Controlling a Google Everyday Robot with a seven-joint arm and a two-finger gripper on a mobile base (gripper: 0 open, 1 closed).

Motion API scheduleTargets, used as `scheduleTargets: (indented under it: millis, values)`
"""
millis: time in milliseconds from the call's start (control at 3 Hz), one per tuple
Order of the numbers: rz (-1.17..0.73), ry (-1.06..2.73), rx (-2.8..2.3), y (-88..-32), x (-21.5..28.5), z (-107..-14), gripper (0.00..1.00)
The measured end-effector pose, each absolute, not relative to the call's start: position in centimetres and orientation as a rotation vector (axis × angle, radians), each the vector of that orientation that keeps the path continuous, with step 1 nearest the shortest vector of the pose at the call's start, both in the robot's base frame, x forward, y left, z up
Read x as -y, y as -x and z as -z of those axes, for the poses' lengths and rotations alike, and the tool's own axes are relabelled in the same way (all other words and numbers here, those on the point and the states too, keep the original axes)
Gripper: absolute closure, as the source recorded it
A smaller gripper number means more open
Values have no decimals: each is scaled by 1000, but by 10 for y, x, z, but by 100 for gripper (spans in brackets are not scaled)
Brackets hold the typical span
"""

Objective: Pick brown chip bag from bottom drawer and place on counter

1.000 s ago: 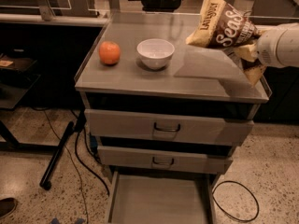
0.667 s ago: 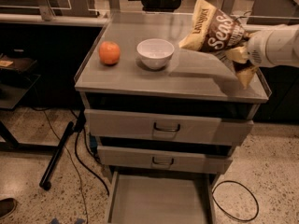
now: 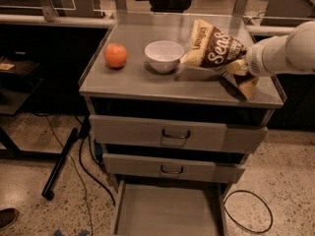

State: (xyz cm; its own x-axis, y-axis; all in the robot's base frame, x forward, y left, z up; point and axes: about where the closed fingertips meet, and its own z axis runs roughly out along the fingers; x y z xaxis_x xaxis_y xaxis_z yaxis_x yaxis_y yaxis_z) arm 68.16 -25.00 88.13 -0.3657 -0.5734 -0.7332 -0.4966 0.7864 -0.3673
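Note:
The brown chip bag (image 3: pixel 212 49) has a dark brown centre with white script and tan-yellow ends. It hangs tilted just above the right half of the counter (image 3: pixel 142 80), its left end close to the white bowl (image 3: pixel 164 56). My gripper (image 3: pixel 238 66) reaches in from the right on a white arm and is shut on the bag's right end; the fingers are largely hidden by the bag. The bottom drawer (image 3: pixel 167 210) stands pulled open at the base of the cabinet with a bare floor.
An orange (image 3: pixel 115 55) sits on the counter's left part, left of the bowl. Two upper drawers with loop handles (image 3: pixel 175 134) are slightly open. Cables (image 3: pixel 83 156) and a black stand leg (image 3: pixel 59 163) lie on the floor to the left; a cable loop (image 3: pixel 248 213) lies to the right.
The bag, held by my gripper, has moved left and down toward the counter, ending close beside the bowl. The bowl, orange and drawers have not moved.

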Motion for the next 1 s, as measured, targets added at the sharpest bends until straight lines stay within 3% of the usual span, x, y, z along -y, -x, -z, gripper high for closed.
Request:
scheduleTargets:
  millis: [667, 1000]
  values:
    - [102, 805, -2069, -691, 252, -863, 100]
    - [102, 805, -2069, -691, 251, -863, 84]
